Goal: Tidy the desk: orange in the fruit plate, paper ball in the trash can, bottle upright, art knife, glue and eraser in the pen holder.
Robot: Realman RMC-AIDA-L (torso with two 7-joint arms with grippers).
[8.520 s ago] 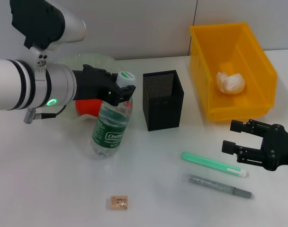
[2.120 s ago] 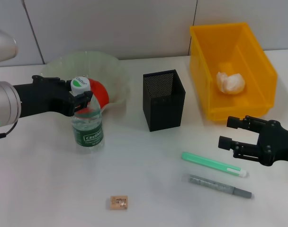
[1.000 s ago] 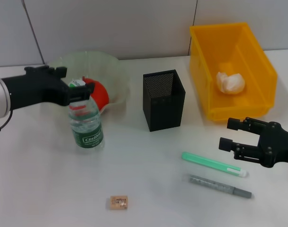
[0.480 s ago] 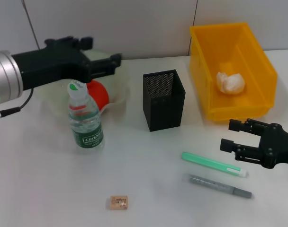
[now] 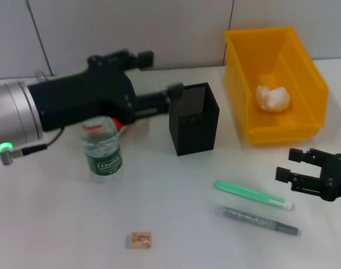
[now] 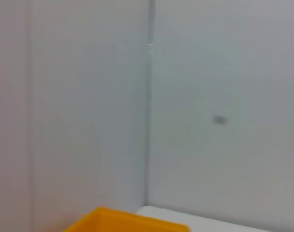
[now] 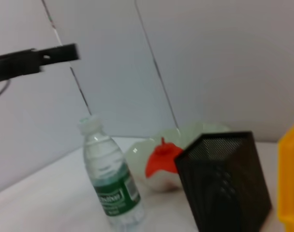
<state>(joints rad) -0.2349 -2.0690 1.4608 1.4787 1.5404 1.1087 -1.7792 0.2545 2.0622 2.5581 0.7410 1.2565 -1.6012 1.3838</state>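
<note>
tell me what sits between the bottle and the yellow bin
The black mesh pen holder stands between the upright bottle and the yellow bin; the head view shows it best.

The bottle (image 5: 101, 151) is showing clear, glossy plastic with a green printed paper-like label, and its cap (image 7: 89, 123) is looking like smooth white plastic. The pen holder (image 5: 193, 118) is appearing as matt black metal mesh. The trash can (image 5: 274, 84) is gleaming as smooth yellow plastic, holding a crumpled white paper ball (image 5: 272, 97). The fruit plate (image 7: 147, 152) is looking translucent and glossy. The surface (image 5: 58, 224) is reading as smooth, matt white. The left end effector (image 5: 159, 75) is wearing matt black plastic behind a brushed silvery metal sleeve (image 5: 16, 115); the right end effector (image 5: 299, 171) is likewise showing matt black.
</note>
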